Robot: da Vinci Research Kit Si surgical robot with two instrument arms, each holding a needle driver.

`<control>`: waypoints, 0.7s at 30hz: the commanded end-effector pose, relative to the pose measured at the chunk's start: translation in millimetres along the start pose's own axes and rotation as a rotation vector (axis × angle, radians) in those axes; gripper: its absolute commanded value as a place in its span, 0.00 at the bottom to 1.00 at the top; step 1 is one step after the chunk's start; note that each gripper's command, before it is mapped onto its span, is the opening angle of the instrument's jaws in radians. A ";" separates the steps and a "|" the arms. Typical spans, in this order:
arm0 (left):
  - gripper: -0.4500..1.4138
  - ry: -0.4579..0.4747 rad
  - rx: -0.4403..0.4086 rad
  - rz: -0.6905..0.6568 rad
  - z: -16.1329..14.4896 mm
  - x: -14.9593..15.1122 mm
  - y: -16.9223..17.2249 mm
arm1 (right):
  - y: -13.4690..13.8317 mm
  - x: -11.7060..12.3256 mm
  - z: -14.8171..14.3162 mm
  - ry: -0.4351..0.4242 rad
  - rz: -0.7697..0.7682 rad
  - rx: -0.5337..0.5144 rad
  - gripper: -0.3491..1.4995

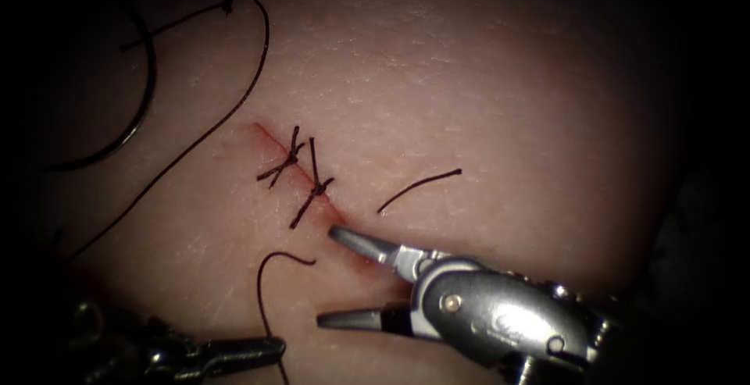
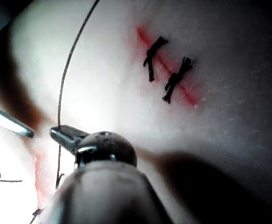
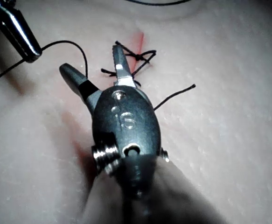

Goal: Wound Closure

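A: Any writing?
B: Unreadable script on the right tool (image 1: 334, 276); jaws gaping, empty, straddling the cut (image 1: 355, 254).
A: Left tool (image 1: 269, 347)?
B: Clamping the thread (image 1: 262, 291).
A: Needle (image 1: 137, 112)?
B: Lying on the tissue (image 1: 484, 88), far left, beside 2 stitches (image 1: 301, 174).

We read little lettering here. On the right tool's (image 3: 94, 69) wrist housing, in the right wrist view, we make out raised characters that look like "16", though we cannot be sure. In the endoscope view, toward four o'clock, the same housing bears a faint engraved mark that we cannot read.
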 end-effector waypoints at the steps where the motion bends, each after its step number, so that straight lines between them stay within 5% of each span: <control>1: 0.00 0.003 -0.001 -0.007 0.6 0.2 0.7 | -0.4 -0.3 1.8 0.007 -0.018 0.002 0.79; 8: 0.00 -0.021 -0.017 0.004 0.8 -0.1 0.3 | -0.3 -0.4 2.4 0.048 -0.159 -0.026 0.65; 21: 0.00 -0.023 -0.028 0.003 1.1 -0.3 0.2 | -1.8 -1.1 4.7 0.061 -0.237 0.038 0.63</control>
